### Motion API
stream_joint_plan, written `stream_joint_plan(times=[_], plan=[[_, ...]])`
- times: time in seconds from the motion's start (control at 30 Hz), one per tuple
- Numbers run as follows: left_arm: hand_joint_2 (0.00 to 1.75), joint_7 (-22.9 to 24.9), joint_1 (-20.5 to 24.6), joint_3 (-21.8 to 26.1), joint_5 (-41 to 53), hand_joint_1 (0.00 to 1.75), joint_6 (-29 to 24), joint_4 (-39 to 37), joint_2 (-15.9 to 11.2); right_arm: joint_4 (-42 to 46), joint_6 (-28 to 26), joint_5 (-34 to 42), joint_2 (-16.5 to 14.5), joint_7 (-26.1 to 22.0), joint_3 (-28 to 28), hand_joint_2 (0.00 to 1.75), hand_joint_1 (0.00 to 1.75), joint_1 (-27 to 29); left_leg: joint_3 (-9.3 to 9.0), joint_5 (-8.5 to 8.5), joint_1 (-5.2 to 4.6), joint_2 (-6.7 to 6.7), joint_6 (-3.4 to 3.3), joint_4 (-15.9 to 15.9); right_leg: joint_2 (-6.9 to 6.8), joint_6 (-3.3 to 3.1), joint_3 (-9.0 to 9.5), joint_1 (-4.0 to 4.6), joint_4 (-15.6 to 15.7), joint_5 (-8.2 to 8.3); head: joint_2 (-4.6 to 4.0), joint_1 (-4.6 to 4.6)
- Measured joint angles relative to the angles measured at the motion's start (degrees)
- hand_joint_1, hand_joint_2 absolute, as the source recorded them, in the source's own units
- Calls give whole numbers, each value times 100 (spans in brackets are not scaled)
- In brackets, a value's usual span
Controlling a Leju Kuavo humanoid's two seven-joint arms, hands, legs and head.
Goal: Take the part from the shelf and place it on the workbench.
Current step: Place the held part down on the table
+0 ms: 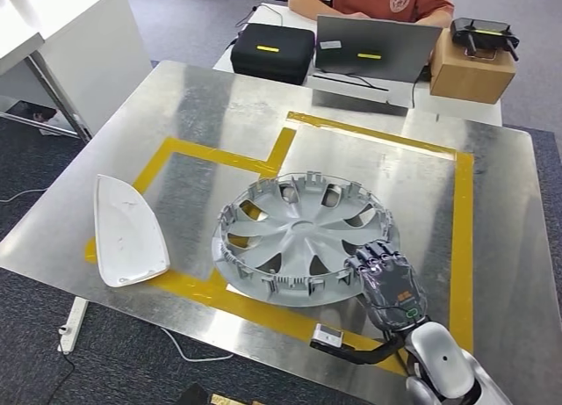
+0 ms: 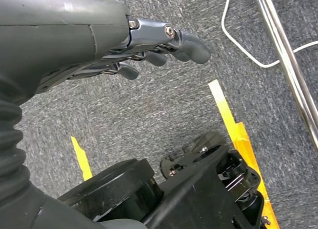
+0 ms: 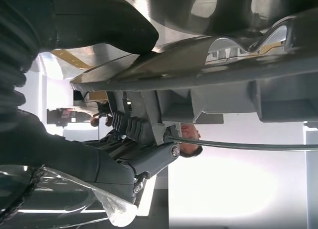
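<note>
Here, a silver plastic wheel cover (image 1: 306,238) lies face-down inside the yellow tape outline (image 1: 462,247) on the metal workbench (image 1: 198,106). The robot's right hand (image 1: 390,282) grips its near rim, thumb over and fingers under in the right wrist view. The part looks light, stiff and smooth, likely best held by the rim. The left hand (image 2: 112,45) hangs over carpet, fingers loosely apart, holding nothing.

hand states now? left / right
Left robot hand: open, holding nothing, hanging over the floor.
Right robot hand: gripping the rim of the wheel cover on the workbench.
</note>
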State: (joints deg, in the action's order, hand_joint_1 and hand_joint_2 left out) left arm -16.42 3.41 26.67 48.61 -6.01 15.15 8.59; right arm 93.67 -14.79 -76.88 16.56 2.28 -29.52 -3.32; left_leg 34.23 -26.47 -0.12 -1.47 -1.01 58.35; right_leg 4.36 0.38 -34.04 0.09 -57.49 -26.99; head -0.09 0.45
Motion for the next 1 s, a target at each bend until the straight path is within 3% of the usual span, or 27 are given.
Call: stream_joint_plan(times=[0.4, 0.67, 1.0], plan=[[175, 229, 3, 2, 35, 0, 48, -2, 24, -761, -364, -200, -467, 489, -35, 175, 175, -210, -1, 4, 0, -1, 4, 0, -2, 0, 1, 0, 0, 0, 0, 0], [175, 263, -3, 2, 20, 0, 22, -2, 28, -953, -575, 242, -651, 368, 357, 175, 175, -171, 0, 4, 0, -2, 4, 0, -3, 0, 1, 0, 0, 0, 0, 1], [175, 267, -14, 4, 34, 0, -69, -2, 28, -558, -621, 471, -696, 218, 679, 175, 175, 119, 0, 3, 0, -3, 5, 0, -3, 0, 0, 0, 0, 0, 0, 0]])
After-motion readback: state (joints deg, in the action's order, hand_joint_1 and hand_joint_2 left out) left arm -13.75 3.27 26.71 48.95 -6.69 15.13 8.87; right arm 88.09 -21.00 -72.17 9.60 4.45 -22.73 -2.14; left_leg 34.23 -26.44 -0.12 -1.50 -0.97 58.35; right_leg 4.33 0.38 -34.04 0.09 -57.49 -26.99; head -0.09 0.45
